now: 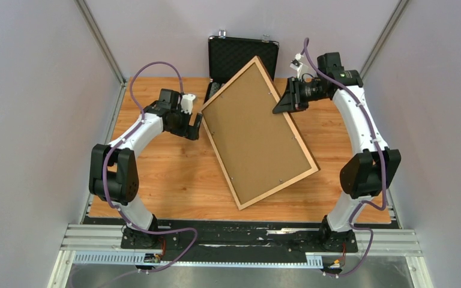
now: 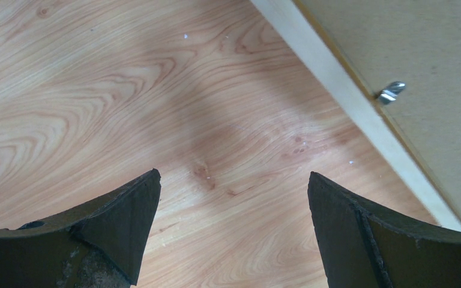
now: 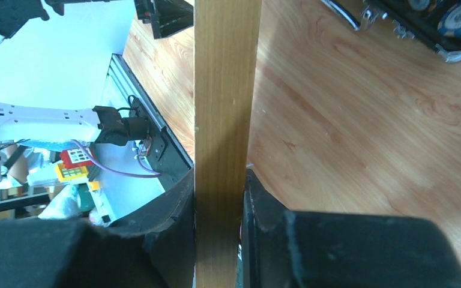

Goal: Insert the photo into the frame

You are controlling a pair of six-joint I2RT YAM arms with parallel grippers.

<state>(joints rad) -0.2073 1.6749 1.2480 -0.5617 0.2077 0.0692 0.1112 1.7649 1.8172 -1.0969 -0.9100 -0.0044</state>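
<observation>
Look to the middle of the table [image 1: 174,174] for the frame [image 1: 221,159]. Lies slantwise and back side up, showing the brown backing panel [image 1: 255,132] and a small metal clip [image 2: 391,91] near the left rail. Stretches from the near middle toward the black case [image 1: 240,54] at the far side. No sign of the photo in any view; cannot tell whether under the panel or somewhere else.

Note the right gripper [image 1: 282,105]: pinches the frame's far right rail, jaws pressed on both faces of the wood, plain in the wrist view. That side is lifted off the table.

Note the left gripper [image 1: 196,127]: spread wide, holding nothing, hovers over bare wood just beside the frame's left corner.

Expect a stiff and fairly light thing, yet wide, so prone to swing or twist around a single pinch at one edge. Treat the hidden front face, likely glazed, as fragile: no knocking a corner on the table. Reckon the smooth rail a little slippery between narrow pads. Take hold on the wooden rail only, never on the panel. Better to add a second pinch on the opposite, left rail to share the load.
</observation>
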